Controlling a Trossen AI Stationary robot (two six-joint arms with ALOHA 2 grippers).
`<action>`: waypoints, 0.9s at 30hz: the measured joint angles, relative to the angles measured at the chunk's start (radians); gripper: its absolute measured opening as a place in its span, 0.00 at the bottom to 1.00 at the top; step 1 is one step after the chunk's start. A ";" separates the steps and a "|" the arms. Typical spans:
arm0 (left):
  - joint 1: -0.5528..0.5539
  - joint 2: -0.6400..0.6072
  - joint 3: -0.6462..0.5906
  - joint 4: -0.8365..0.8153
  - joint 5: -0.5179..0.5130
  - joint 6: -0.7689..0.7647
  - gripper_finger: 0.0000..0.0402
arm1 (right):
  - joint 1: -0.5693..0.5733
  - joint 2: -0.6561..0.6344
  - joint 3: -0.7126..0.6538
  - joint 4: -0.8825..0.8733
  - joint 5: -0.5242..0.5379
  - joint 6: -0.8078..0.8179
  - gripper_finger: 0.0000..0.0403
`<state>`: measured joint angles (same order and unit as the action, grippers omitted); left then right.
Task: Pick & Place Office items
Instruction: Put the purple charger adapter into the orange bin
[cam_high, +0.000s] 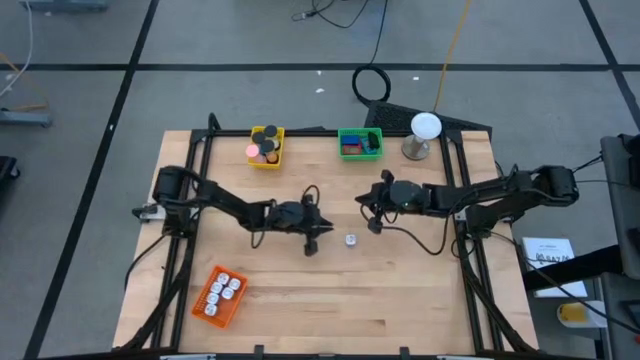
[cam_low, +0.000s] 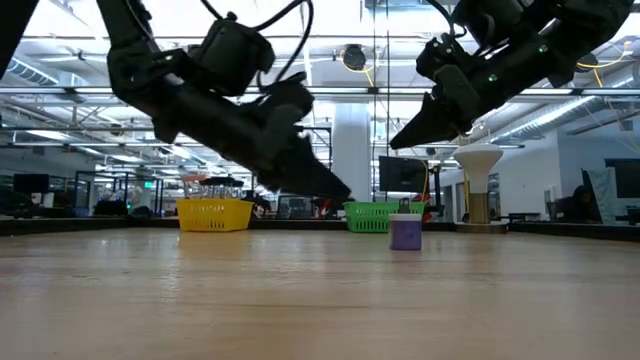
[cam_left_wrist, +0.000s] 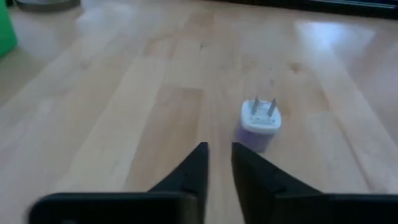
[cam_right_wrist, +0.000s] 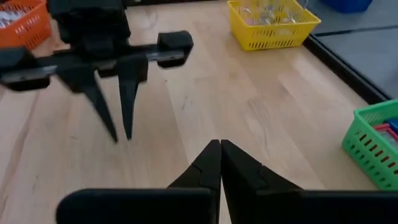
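Right, the left claw (cam_left_wrist: 219, 163) hovered mid-desk, fingers slightly parted, just short of the purple plug (cam_left_wrist: 260, 124); it needed spreading wider before straddling it. The right claw (cam_right_wrist: 220, 163) waited, pressed together.

The high camera is looking straight down on the whole table (cam_high: 330, 300), while the low camera is sitting at table-top height, facing level across the wood toward the yellow basket (cam_low: 214, 214), the green basket (cam_low: 372, 216) and the room behind. The left wrist camera is looking closely past its own fingers at the plug (cam_left_wrist: 260, 122), which the high and low views are also showing. The right wrist camera is facing across the table, sharing both baskets with them.
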<state>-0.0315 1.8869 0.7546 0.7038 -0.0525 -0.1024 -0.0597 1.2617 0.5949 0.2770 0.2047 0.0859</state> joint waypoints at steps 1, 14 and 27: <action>-0.003 0.004 0.008 -0.004 0.000 -0.006 0.19 | 0.001 0.000 0.000 -0.005 0.000 0.004 0.00; -0.077 0.145 0.217 -0.121 0.000 0.019 0.75 | 0.009 0.000 0.000 -0.012 0.000 0.006 0.00; -0.073 0.235 0.341 -0.155 0.004 0.012 0.66 | 0.009 0.001 0.000 -0.013 0.000 0.005 0.00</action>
<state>-0.1043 2.1220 1.0961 0.5490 -0.0487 -0.0906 -0.0505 1.2629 0.5945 0.2641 0.2050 0.0910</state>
